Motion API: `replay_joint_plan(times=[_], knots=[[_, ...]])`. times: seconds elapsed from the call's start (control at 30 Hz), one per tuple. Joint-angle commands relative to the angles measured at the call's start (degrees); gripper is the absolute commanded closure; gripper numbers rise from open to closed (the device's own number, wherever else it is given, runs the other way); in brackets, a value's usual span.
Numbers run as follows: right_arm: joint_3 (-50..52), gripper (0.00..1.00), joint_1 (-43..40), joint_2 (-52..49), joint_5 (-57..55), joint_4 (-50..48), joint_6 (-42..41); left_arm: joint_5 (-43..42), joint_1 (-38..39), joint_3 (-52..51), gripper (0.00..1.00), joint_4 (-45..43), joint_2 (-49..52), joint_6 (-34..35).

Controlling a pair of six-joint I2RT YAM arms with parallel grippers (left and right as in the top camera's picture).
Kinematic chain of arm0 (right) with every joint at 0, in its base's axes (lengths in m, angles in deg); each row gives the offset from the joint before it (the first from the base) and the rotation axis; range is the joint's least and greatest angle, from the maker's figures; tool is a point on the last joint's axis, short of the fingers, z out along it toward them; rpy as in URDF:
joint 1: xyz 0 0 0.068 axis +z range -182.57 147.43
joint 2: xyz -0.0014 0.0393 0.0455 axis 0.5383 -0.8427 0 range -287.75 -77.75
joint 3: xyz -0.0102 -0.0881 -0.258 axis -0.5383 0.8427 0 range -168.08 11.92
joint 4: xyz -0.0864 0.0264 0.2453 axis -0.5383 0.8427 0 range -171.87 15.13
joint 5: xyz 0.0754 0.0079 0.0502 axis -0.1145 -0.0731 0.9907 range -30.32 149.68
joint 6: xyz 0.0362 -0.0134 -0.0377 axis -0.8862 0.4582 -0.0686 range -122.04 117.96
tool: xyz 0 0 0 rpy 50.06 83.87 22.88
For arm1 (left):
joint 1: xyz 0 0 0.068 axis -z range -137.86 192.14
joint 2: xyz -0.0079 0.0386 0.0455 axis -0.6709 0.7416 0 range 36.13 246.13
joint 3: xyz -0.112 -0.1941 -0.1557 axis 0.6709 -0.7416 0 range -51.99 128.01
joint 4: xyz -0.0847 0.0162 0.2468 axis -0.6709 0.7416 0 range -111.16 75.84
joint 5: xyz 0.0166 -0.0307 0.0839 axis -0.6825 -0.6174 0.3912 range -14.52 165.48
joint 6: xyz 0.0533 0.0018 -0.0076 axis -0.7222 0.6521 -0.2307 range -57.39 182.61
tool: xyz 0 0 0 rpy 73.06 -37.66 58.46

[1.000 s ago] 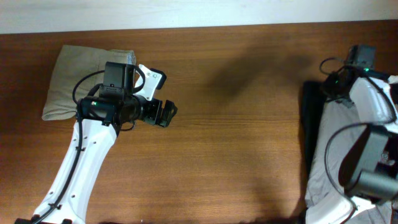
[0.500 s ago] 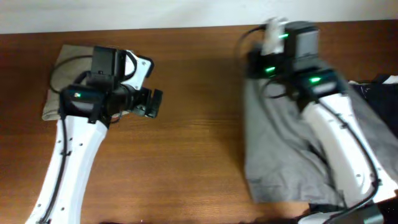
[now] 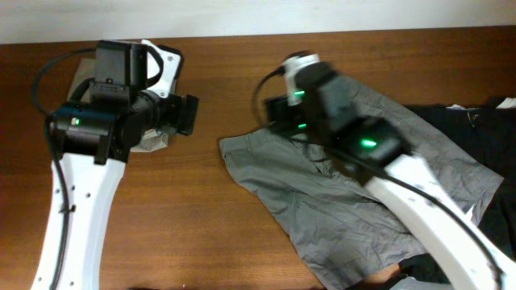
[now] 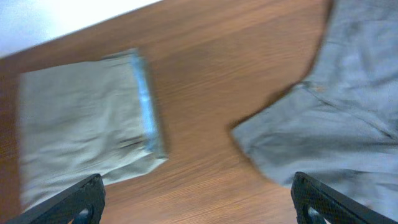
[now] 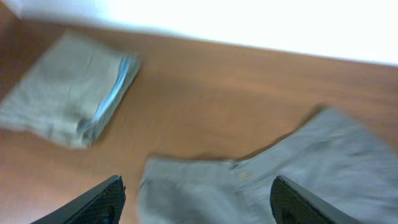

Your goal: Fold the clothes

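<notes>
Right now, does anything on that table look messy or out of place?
Yes: the grey shorts lie crumpled and askew in the middle of the table, unfolded, their right edge against the black garment. The khaki shorts at the far left are neatly folded. Nothing looks torn or spilled.

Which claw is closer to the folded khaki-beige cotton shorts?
Left. The left gripper hovers just beside the folded khaki-beige shorts. The right gripper is farther across the wooden table, above the wrinkled grey shorts.
</notes>
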Motion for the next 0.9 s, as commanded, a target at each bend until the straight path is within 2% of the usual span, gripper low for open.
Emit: replay_joint_plan(times=[0.0,0.03,0.1,0.13,0.17,0.2,0.27,0.3,0.33,0.37,0.4,0.43,0.5,0.63,0.73,0.77,0.87], knots=[[-1.5,0.21,-4.7,9.7,-2.6,2.1,-1.3,-12.8,2.5,0.7,0.18,-0.2,7.1,-3.0],[-1.5,0.21,-6.4,12.1,-2.6,3.5,-3.0,-15.6,4.8,0.7,0.21,-0.9,11.0,-4.7],[-1.5,0.22,-8.3,14.4,-2.6,5.5,-5.2,-16.0,8.7,0.7,0.30,-3.0,16.4,-6.5],[-1.5,0.22,-8.9,15.2,-2.5,6.8,-6.2,-16.0,10.4,0.7,0.37,-4.5,18.7,-7.7],[-1.5,0.21,-9.4,15.9,-2.4,8.3,-6.9,-15.0,12.5,0.7,0.53,-7.4,21.6,-8.3],[-1.5,0.21,-9.6,16.1,-2.2,9.7,-7.0,-13.6,13.9,0.7,0.75,-10.3,23.8,-8.3],[-1.5,0.21,-9.6,16.0,-2.2,11.8,-7.0,-12.5,16.2,0.7,0.92,-16.3,27.9,-8.3],[-1.5,0.22,-9.6,15.6,-2.2,13.2,-7.0,-12.6,17.1,0.7,0.94,-20.3,30.4,-8.3],[-1.5,0.22,-9.6,15.4,-2.2,14.1,-7.0,-12.6,17.7,0.7,0.93,-23.2,32.2,-8.3],[-1.5,0.22,-9.6,15.2,-2.2,14.7,-7.0,-12.6,18.1,0.7,0.78,-25.0,33.4,-8.3],[-1.5,0.22,-9.6,14.8,-2.2,15.8,-7.0,-12.6,18.7,0.7,0.43,-28.3,36.0,-8.3],[-1.5,0.22,-9.6,14.3,-2.2,17.5,-7.0,-12.6,19.2,0.7,0.26,-31.4,38.5,-8.3],[-1.5,0.22,-9.6,13.6,-2.2,19.1,-7.0,-12.6,19.4,0.7,0.18,-34.7,41.1,-8.3],[-1.5,0.22,-9.6,12.5,-2.2,21.6,-7.0,-12.6,19.4,0.7,0.17,-40.0,44.8,-8.3],[-1.5,0.22,-9.6,11.7,-2.2,23.0,-7.0,-12.6,19.4,0.7,0.17,-40.7,46.3,-8.3],[-1.5,0.22,-9.6,11.6,-2.2,23.3,-7.0,-12.6,19.4,0.7,0.19,-40.7,46.6,-8.3],[-1.5,0.22,-9.6,11.6,-2.5,23.7,-7.0,-13.1,19.5,0.7,0.35,-38.9,48.6,-8.3]])
